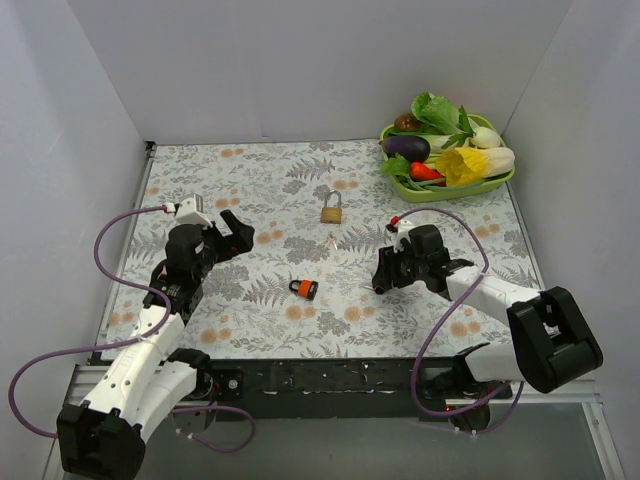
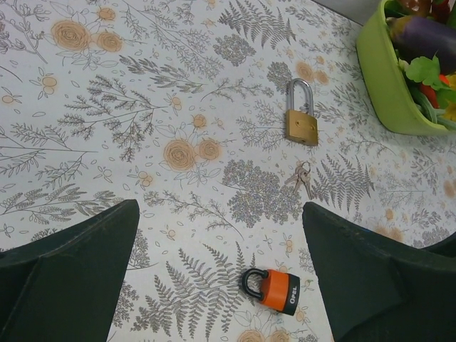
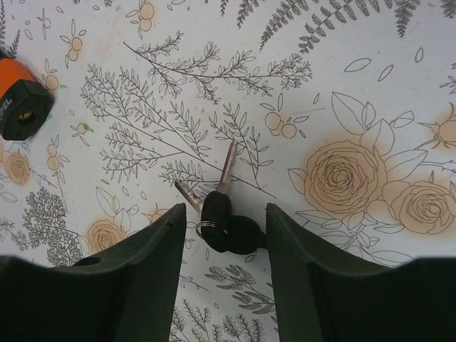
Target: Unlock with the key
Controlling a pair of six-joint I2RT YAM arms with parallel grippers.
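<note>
Floral tablecloth [image 3: 370,85], black-headed keys [image 3: 229,231] flat between the spread fingers [image 3: 142,285] of the right tool [image 3: 226,214]

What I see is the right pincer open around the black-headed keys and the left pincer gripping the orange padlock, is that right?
Not quite. The left pincer grips nothing: the left wrist view shows it open, with the orange padlock lying on the table, clear of its fingers. The right pincer is open around the black-headed keys, as you said.

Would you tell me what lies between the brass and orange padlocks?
A small key bunch lies between the brass padlock and orange padlock, clearest in the left wrist view.
</note>
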